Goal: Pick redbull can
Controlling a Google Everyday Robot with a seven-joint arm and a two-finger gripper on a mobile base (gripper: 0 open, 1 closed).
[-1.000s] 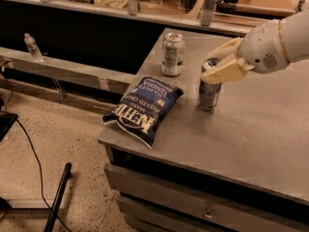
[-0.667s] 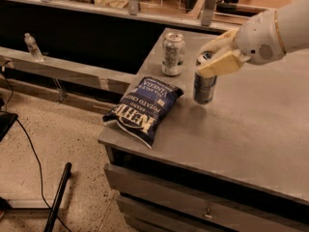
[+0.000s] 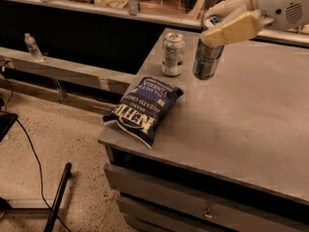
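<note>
The redbull can (image 3: pixel 207 59) is a tall slim silver-and-blue can. It hangs tilted above the grey table (image 3: pixel 251 115), lifted off the surface. My gripper (image 3: pixel 223 19) comes in from the upper right and is shut on the can's top, with one tan finger (image 3: pixel 234 29) across its front. The can's lower body shows below the fingers.
A shorter silver-white can (image 3: pixel 173 54) stands on the table just left of the held can. A dark blue chip bag (image 3: pixel 144 108) lies near the table's front left corner. A plastic bottle (image 3: pixel 32 47) stands on a ledge at far left. A counter with clutter runs along the back.
My gripper has risen and moved slightly right with the redbull can in it; the can has left the table and now hangs tilted.
</note>
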